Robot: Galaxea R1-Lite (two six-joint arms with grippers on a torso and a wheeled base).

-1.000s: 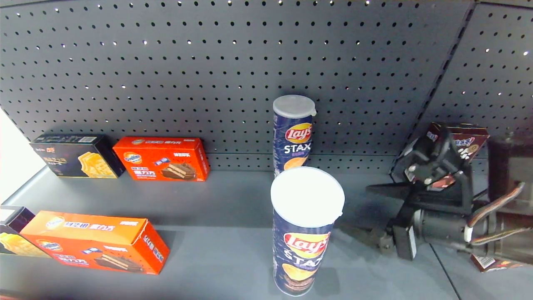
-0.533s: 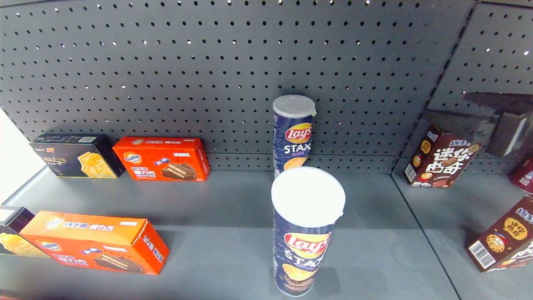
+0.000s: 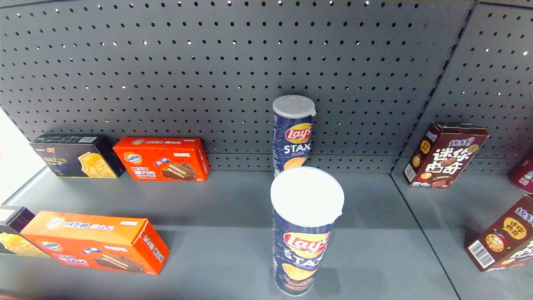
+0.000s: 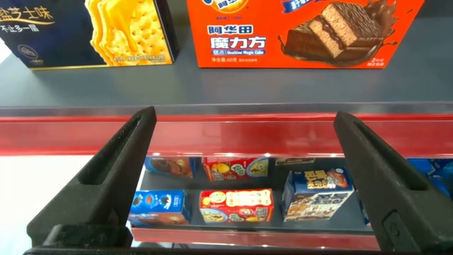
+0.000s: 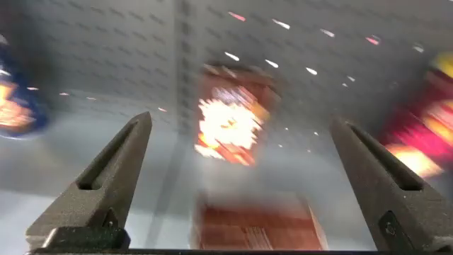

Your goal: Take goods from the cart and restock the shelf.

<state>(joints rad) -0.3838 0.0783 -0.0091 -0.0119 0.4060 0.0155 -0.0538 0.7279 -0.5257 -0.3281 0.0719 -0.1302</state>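
On the grey shelf (image 3: 216, 200) two tall blue chip cans stand upright, one at the front (image 3: 306, 233) and one against the pegboard (image 3: 292, 133). A brown cookie box (image 3: 447, 155) stands at the back right and a second one (image 3: 501, 241) lies nearer the front right. My left gripper (image 4: 244, 117) is open and holds nothing, level with the shelf's red front lip (image 4: 241, 134), below an orange wafer box (image 4: 304, 32). My right gripper (image 5: 241, 120) is open and holds nothing, facing a blurred brown cookie box (image 5: 230, 117).
Orange wafer boxes (image 3: 162, 159) (image 3: 95, 241) and dark cracker boxes (image 3: 77, 156) fill the shelf's left side. A red can (image 3: 524, 177) stands at the far right edge. The lower shelf holds several small boxes (image 4: 237, 205). Bare shelf floor lies between the cans and the boxes.
The right arm, which was right at the back cookie box a second ago, rose up and to the right and left the head view. The box stays standing against the pegboard.
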